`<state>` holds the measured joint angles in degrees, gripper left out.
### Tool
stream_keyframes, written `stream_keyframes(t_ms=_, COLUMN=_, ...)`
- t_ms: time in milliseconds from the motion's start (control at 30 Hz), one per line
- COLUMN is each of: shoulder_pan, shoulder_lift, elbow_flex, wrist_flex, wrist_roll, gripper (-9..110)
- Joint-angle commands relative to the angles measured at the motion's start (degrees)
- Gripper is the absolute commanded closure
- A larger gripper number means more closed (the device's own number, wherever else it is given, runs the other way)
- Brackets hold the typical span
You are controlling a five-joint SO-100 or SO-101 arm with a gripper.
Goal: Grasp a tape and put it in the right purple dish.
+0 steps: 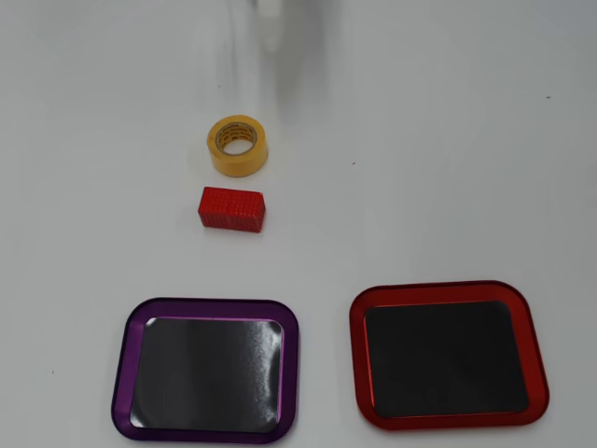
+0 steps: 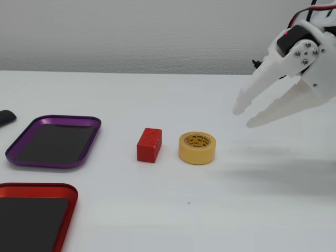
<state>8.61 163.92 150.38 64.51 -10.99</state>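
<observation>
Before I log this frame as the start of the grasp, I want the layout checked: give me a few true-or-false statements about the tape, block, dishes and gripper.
1. The tape lies flat on the table, hollow core up. True.
2. The gripper is shut on the tape. False: it hangs open in the air, holding nothing.
3. The red block sits between the tape and the purple dish in the fixed view. True.
4. The purple dish already holds the tape. False: it is empty.
5. The red dish holds the block. False: the block is on the table.
</observation>
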Motion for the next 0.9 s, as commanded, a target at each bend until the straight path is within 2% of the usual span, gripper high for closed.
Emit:
stream_keyframes(t_ms=0, shoulder_pan=0.18, shoulder_lift=-17.67, elbow_flex=-12.04, wrist_flex=0.09, wrist_roll=-0.79, gripper=95)
stream_keyframes(t_ms=133, shoulder_pan=0.18, shoulder_lift=-32.70, elbow_flex=-20.39, wrist_flex=3.25, wrist_roll=-1.32, gripper=95)
stream_keyframes(t_ms=267, shoulder_pan=0.35, shoulder_lift=-40.61, elbow_flex=-24.79, wrist_flex=2.81, wrist_roll=-0.88, gripper=96)
stream_keyframes(t_ms=533, shoulder_pan=4.22, shoulder_lift=-42.63, elbow_flex=-31.03, wrist_flex=0.18, wrist_roll=-1.23, gripper=95)
stream_keyframes(t_ms=867, shoulder_pan=6.59, shoulder_lift=-43.15, elbow_flex=-28.12, wrist_flex=-3.69, wrist_roll=-1.67, gripper=88)
